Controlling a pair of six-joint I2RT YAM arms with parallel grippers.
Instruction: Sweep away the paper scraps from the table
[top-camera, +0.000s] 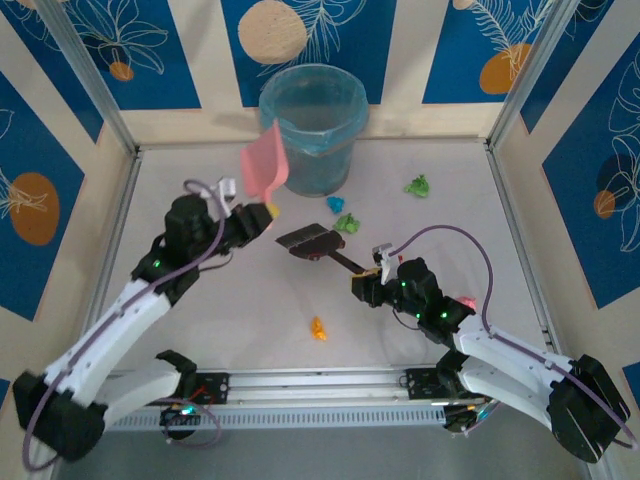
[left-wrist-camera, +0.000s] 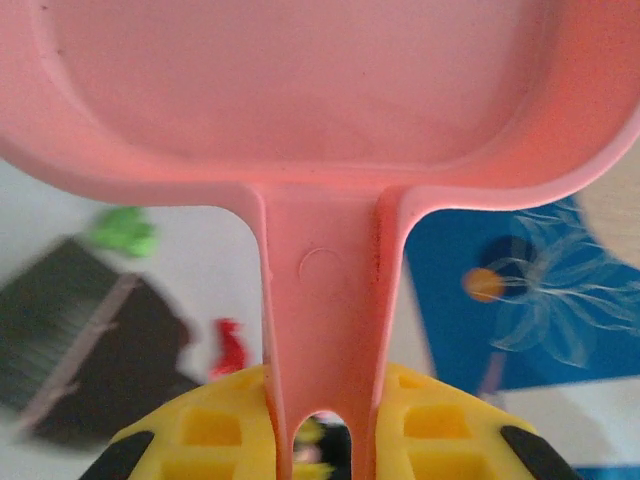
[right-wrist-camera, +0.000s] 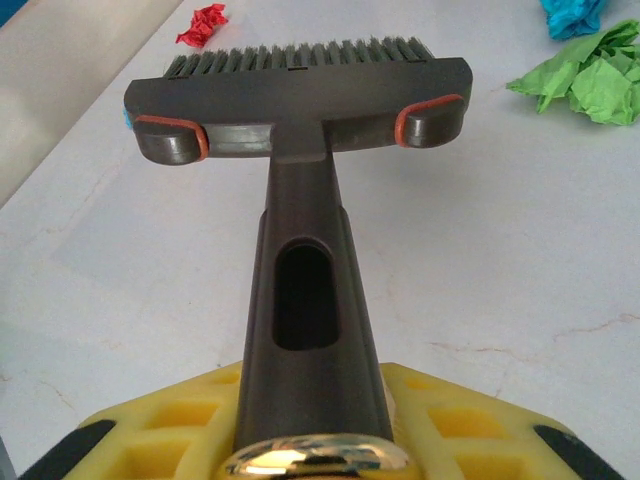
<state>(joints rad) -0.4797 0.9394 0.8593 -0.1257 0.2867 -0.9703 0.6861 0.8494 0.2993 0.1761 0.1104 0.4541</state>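
Pink plastic, the scoop-shaped dustpan (top-camera: 265, 165) hangs tilted at the left rim of the translucent blue bucket (top-camera: 312, 125), its handle clamped in the closed left pincer (top-camera: 268, 210). Raised like that, it has nothing in it to tip into the bucket. The right pincer (top-camera: 365, 280) grips the handle of the dark bristled brush (top-camera: 308, 241), whose head rests on the pale grey worktop (top-camera: 250, 300) in front of the bucket, seemingly ready to push. The crumpled paper scraps (top-camera: 347, 222) lie loose: a green wad (top-camera: 418, 186) right of the bucket, a cyan wad (top-camera: 336, 204) just before it, an orange wad (top-camera: 318, 328) well in front.
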